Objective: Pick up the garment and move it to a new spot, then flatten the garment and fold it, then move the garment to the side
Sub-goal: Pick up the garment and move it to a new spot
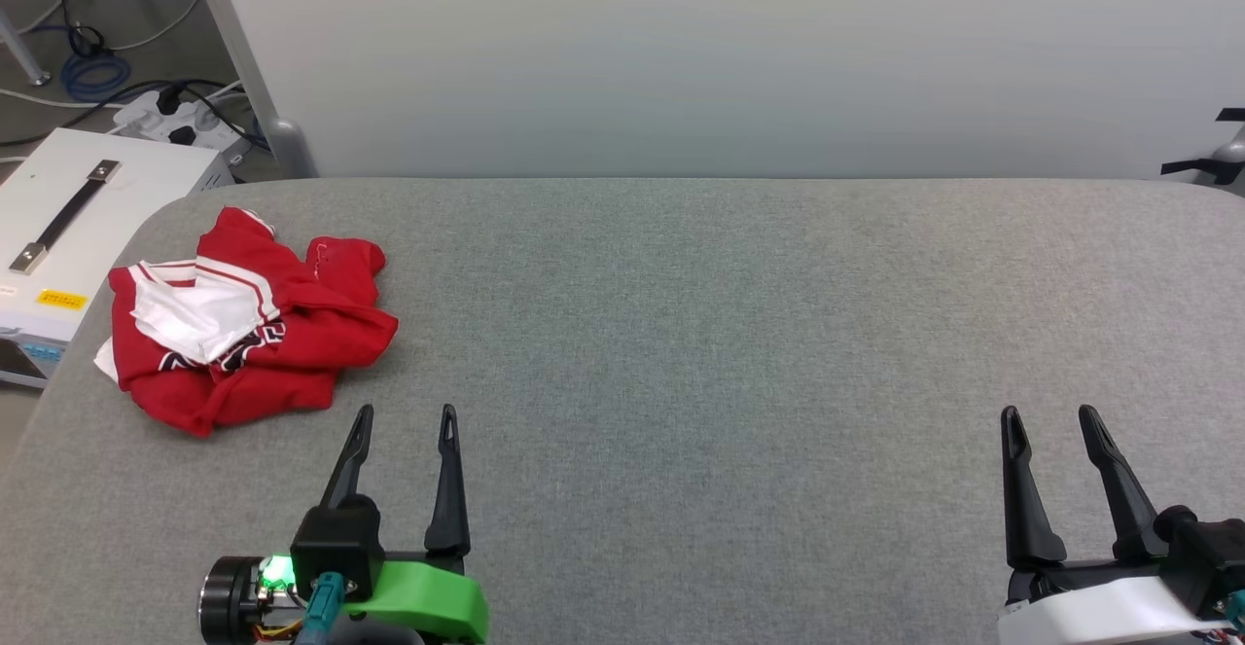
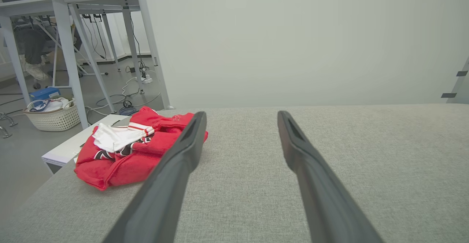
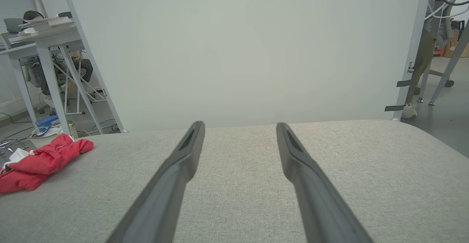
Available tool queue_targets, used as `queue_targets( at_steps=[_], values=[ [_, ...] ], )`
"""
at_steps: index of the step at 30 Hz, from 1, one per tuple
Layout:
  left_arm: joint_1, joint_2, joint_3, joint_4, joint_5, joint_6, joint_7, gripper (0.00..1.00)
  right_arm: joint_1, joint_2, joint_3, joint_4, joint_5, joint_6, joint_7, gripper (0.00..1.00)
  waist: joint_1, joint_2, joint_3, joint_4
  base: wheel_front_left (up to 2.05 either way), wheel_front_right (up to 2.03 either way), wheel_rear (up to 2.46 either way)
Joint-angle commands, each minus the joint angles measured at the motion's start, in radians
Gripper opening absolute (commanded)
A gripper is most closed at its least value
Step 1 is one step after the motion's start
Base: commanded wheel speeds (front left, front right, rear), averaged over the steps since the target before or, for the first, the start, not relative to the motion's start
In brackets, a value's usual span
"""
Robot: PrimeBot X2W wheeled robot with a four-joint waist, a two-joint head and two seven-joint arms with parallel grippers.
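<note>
At far left of grey table [image 1: 729, 334], crumpled red shirt [image 1: 248, 319] near edge, left gripper [image 1: 404, 416] just beside it, fingers wide, empty, right gripper [image 1: 1049, 413] well apart, also wide, empty.

Bright, even, diffuse light; faint soft shadows; sharp focus; slight wide-angle wrist-view distortion.

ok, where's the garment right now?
Head view: garment lies crumpled near the far-left corner of the table, ahead-left of the left gripper, beside a white case.
</note>
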Motion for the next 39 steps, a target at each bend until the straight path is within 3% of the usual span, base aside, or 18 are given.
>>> queue_targets(
  at_steps=[1,21,30,39],
  values=[
    [0.010,-0.005,-0.002,0.001,-0.001,0.005,-0.006,1.00,0.010,-0.002,0.001,0.003,0.001,-0.001,-0.009,1.00,0.0000,0.0000,0.001,0.000,0.00,0.00,0.00],
    [0.000,-0.005,-0.003,0.010,0.007,0.013,-0.006,1.00,0.005,-0.002,0.011,0.001,-0.015,-0.001,-0.009,1.00,0.0000,0.0000,0.007,0.024,0.00,0.00,0.00],
    [-0.016,-0.005,0.015,0.010,0.007,0.016,-0.006,1.00,-0.003,-0.002,0.022,-0.004,-0.024,-0.001,-0.009,1.00,0.0000,0.0000,0.029,0.089,0.00,0.00,0.00],
    [-0.031,-0.005,0.029,0.011,-0.002,0.019,-0.006,1.00,-0.012,-0.002,0.030,-0.009,-0.034,-0.001,-0.009,1.00,0.0000,0.0000,0.051,0.200,0.00,0.00,0.00]
  ],
)
